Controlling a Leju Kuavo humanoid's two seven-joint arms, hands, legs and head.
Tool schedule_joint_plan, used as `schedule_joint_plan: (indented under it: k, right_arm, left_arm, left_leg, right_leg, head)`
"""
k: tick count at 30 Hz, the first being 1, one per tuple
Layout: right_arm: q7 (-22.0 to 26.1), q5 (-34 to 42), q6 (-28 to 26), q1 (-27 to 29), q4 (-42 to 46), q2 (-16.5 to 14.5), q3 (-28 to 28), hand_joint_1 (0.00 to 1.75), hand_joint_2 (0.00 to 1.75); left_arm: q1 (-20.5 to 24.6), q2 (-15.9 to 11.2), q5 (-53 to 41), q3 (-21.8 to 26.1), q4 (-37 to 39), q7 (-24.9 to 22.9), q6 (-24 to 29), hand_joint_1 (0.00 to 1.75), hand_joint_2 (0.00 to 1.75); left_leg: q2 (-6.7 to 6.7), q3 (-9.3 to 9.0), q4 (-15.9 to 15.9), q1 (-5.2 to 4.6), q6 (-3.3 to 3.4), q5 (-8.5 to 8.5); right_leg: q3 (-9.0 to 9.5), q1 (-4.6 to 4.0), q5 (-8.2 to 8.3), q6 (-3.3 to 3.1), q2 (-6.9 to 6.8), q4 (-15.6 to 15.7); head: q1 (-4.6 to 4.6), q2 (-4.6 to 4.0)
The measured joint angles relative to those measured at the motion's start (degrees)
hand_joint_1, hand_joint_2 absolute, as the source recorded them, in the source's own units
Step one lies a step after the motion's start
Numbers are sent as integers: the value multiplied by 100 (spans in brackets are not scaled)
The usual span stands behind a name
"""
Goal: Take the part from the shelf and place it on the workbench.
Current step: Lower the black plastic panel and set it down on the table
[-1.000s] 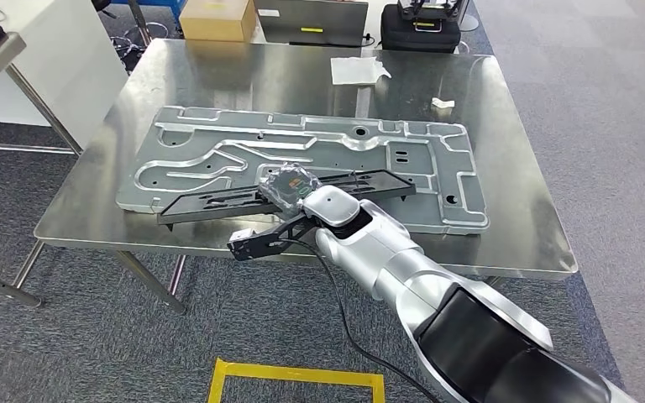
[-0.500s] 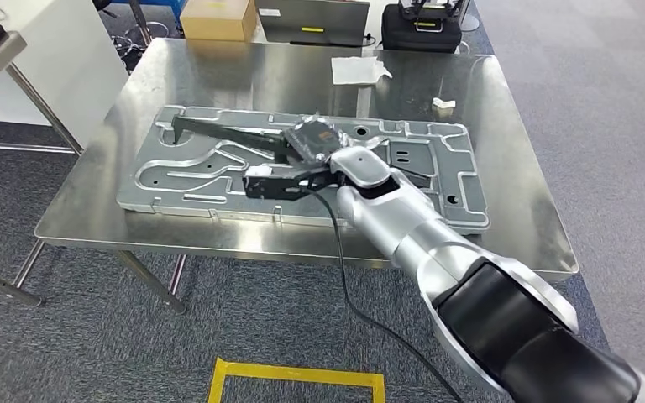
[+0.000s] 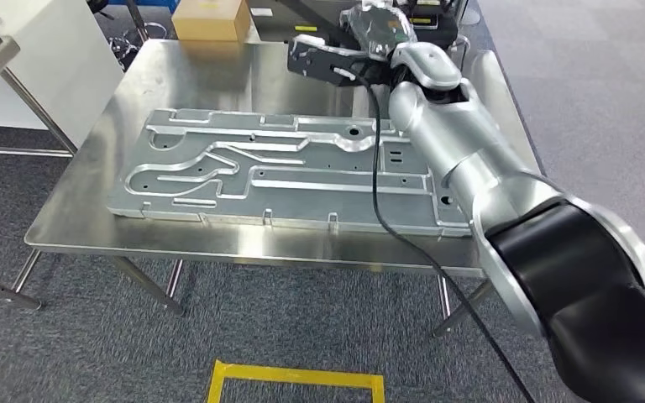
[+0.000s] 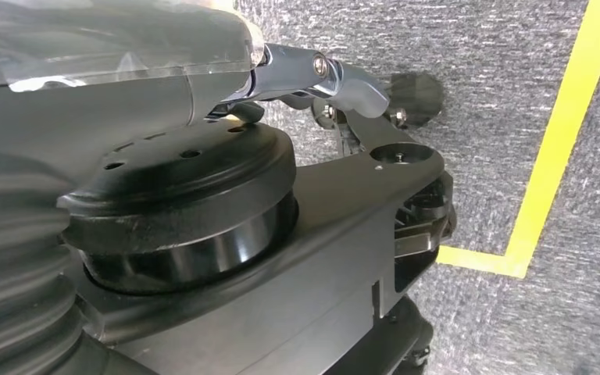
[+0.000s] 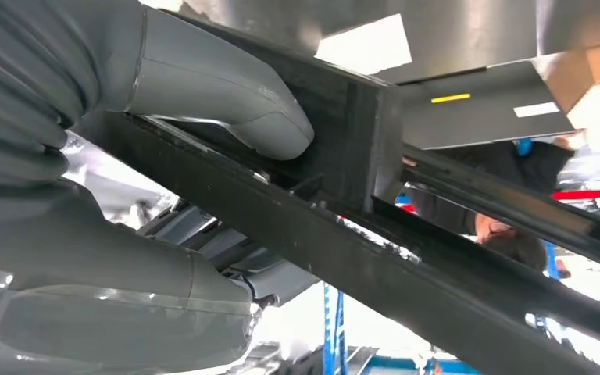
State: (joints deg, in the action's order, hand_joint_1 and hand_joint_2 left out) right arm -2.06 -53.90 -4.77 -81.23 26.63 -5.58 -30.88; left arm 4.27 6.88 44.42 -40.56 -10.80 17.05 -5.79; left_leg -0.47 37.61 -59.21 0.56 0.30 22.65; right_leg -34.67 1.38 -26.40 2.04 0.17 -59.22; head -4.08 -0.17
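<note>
My right hand (image 3: pixel 377 25) is raised over the far edge of the steel workbench (image 3: pixel 218 75) and grips the long black part (image 3: pixel 315 14), which sticks out toward the far left above the table. In the right wrist view the grey thumb (image 5: pixel 226 101) presses on the black part (image 5: pixel 344 242), whose bars run across the picture. The part is clear of the table surface. My left hand (image 4: pixel 109 39) hangs beside my body over the carpet, one finger (image 4: pixel 418 94) stretched out and nothing in it.
A large ribbed silver plate (image 3: pixel 285 168) covers most of the workbench. A cardboard box (image 3: pixel 210 18) and a black case (image 3: pixel 437 13) stand beyond its far edge. A white cabinet (image 3: pixel 42 59) is at the left. Yellow floor tape (image 3: pixel 294 378) lies near me. A person (image 5: pixel 508 234) stands behind.
My right arm has carried the black part from over the silver plate up to the workbench's far side. The part has lifted higher and turned.
</note>
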Motion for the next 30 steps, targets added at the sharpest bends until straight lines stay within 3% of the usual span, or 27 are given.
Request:
schedule_joint_plan:
  k: [3, 9, 14, 19, 24, 30]
  right_arm:
    - [104, -55, 20, 8, -21, 83, 135, 175, 175]
    - [299, -87, 18, 92, -76, 263, 273, 175, 175]
    - [457, -150, 30, 213, -111, 406, 310, 175, 175]
    - [539, -224, 45, 347, -131, 481, 309, 175, 175]
    - [569, -487, 30, 671, -175, 363, 239, 175, 175]
    - [654, -770, -26, 1214, -281, -33, -41, 175, 175]
  left_arm:
    - [15, -4, 12, -1, 1, -8, 81, 0, 175]
    - [35, -4, 46, 1, 0, 9, 161, 0, 175]
    - [34, -4, 116, 21, 2, 15, 199, 0, 175]
    - [37, -4, 124, 32, 1, 12, 214, 0, 175]
    - [75, -4, 128, 35, 0, -16, 217, 0, 175]
    - [85, 7, 232, 84, 0, -14, 242, 0, 175]
  left_leg:
    - [2, -20, 27, 8, 27, -11]
    - [36, -63, 88, 20, -27, -27]
    - [35, -64, 99, 34, -101, -23]
    - [35, -61, 96, 23, -116, -15]
    - [34, -60, 89, 17, -114, -14]
    - [33, -61, 86, 17, -114, -14]
  right_leg:
    - [4, -23, 12, -61, 24, 16]
    - [2, -48, 5, -131, 60, 12]
    - [4, -60, -4, -145, 54, 9]
    - [6, -62, -4, -145, 54, 9]
    - [16, -61, -4, -144, 53, 12]
    - [18, -62, -4, -144, 52, 12]
  head:
    - [0, 0]
    - [-1, -1]
    - [-1, -1]
    - [-1, -1]
    - [-1, -1]
    - [-1, -1]
